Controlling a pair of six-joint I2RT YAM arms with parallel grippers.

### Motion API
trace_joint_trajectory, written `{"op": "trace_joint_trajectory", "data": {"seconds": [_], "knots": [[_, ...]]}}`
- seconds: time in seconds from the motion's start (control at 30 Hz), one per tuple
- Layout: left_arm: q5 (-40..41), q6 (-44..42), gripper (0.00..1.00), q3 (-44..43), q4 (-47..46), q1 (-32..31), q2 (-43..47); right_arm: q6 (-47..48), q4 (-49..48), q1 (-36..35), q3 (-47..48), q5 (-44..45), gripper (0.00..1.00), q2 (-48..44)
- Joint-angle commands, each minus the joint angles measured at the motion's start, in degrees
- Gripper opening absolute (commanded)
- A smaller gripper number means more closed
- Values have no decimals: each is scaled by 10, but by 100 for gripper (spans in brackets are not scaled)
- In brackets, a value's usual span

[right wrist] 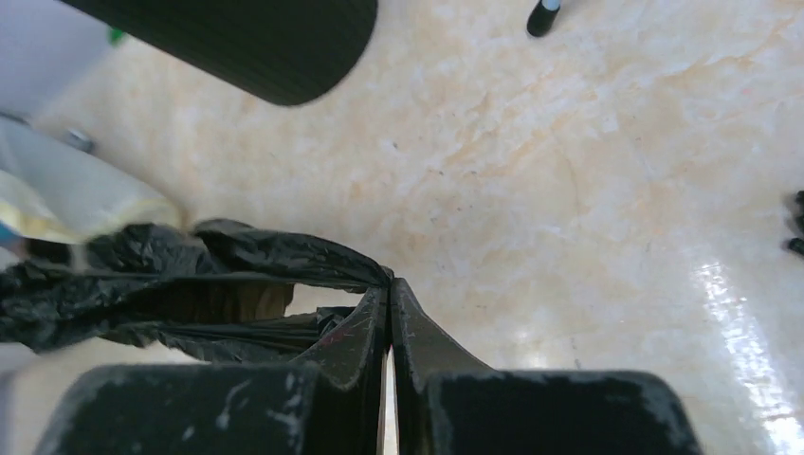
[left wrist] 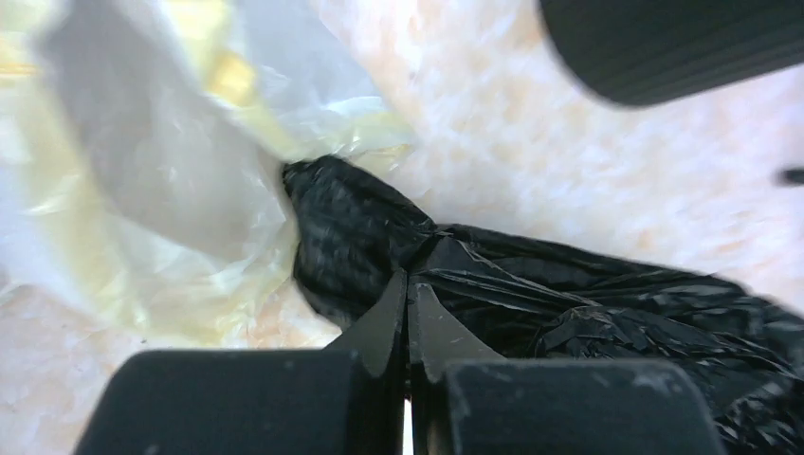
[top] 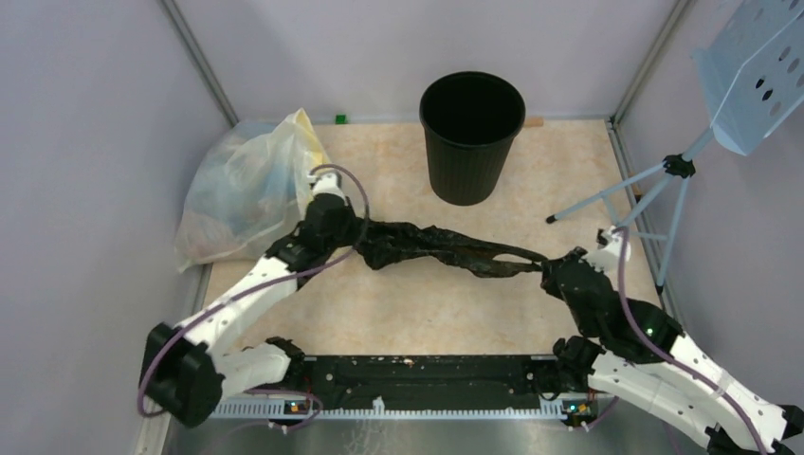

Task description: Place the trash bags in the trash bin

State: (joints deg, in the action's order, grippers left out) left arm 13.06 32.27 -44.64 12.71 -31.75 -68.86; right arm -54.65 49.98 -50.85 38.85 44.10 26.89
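Plainly, left end effector point(left wrist: 408, 281) and right end effector point(right wrist: 389, 284) pinch black bag point(top: 431, 248) touching yellow bag point(top: 237, 190), bin point(top: 471, 156) beyond.

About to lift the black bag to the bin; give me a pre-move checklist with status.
1. Left gripper shut on the black bag: ok.
2. Right gripper shut on the bag's other end: ok.
3. Bin upright, mouth open: ok.
4. Black bag free of the yellow bag: not ok, they touch.
5. Right arm clear of the tripod: cannot tell.
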Motion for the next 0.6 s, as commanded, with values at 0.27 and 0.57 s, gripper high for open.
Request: {"op": "trace_joint_trajectory", "data": {"seconds": [0.27, 0.57], "knots": [[-37, -39, 0, 2, 32, 67, 280, 106, -68, 0, 1, -18, 0, -63], [-293, -84, 0, -97, 14, 65, 200, 319, -241, 1, 34, -343, 55, 56]]}}
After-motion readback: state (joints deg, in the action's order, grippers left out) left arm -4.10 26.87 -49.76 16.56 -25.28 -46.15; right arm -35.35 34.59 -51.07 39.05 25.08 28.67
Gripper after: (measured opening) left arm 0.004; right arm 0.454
